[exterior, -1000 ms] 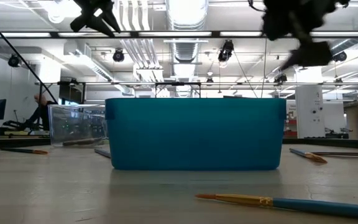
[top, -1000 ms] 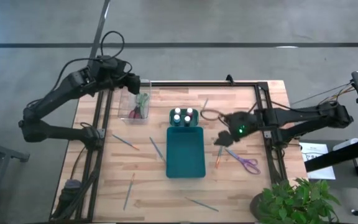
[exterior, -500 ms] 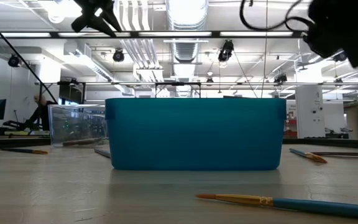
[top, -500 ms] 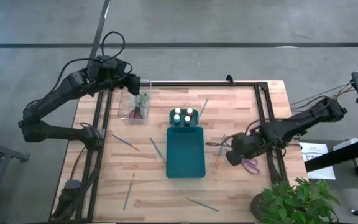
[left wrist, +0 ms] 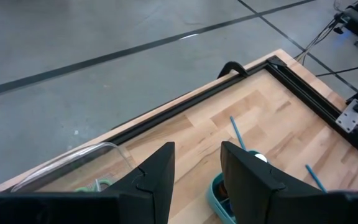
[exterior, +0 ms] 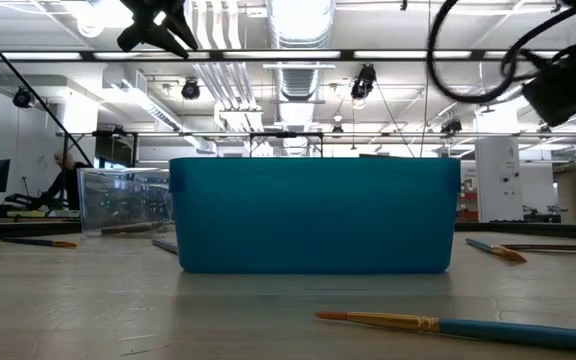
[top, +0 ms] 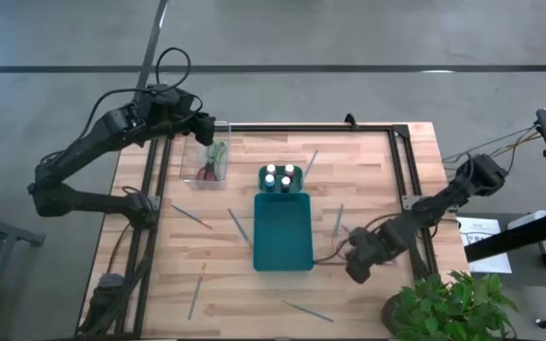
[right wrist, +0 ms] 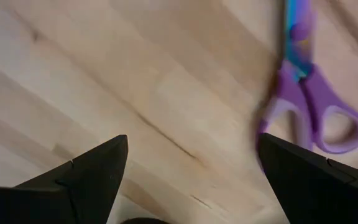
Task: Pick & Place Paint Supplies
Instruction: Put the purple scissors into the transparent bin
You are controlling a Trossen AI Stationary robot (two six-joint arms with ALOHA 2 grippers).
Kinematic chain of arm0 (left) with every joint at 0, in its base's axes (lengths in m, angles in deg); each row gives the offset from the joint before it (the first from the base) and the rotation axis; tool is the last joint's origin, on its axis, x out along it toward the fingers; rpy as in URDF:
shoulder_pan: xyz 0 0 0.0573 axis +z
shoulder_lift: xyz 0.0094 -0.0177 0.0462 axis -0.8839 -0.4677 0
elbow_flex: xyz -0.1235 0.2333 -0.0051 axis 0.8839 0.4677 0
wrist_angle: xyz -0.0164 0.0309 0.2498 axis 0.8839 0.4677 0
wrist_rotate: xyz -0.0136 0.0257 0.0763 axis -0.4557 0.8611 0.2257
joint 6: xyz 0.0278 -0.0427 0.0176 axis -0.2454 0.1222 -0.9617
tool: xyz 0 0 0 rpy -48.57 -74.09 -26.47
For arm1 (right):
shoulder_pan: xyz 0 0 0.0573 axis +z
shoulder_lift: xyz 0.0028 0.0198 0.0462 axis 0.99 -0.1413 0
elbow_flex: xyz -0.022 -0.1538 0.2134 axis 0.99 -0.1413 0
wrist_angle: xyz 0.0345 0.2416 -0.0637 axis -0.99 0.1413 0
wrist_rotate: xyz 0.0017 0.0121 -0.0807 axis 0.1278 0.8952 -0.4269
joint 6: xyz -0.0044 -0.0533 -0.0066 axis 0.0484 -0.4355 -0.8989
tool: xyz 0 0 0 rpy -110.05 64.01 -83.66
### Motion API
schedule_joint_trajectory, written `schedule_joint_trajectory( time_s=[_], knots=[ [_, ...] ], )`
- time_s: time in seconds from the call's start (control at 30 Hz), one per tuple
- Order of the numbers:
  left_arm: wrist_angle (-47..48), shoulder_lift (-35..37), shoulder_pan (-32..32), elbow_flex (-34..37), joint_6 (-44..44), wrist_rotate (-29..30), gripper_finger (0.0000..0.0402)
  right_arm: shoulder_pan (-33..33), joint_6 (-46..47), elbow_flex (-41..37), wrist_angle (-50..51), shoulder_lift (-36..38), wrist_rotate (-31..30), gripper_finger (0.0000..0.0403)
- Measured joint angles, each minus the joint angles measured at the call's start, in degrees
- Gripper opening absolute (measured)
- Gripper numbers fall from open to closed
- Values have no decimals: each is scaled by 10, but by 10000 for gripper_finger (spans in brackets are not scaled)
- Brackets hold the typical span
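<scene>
Right end effector spread wide — left end effector part-open, empty

Four white-capped paint bottles stood upright in a tight cluster at the far end of the teal tray. Purple-handled scissors lay flat on the bare counter, blades closed, near the tray's right side. Green- and red-handled scissors rested inside the clear plastic box. Thin blue brushes lay scattered flat over the counter: one left of the tray, one nearer the front edge, one right of the tray, one in front.
</scene>
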Motion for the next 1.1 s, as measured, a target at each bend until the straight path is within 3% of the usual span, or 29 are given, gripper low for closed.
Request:
schedule_joint_trajectory(
  time_s=[0.2,0.47,1.1],
  knots=[
    [0,0,0,0,0,-2,139,39,59,-24,-12,11,-33,352],
    [0,0,0,0,2,-6,139,51,143,-107,-83,57,-28,352],
    [-2,0,0,0,17,-14,139,42,142,-160,-184,75,-29,352]
  ],
)
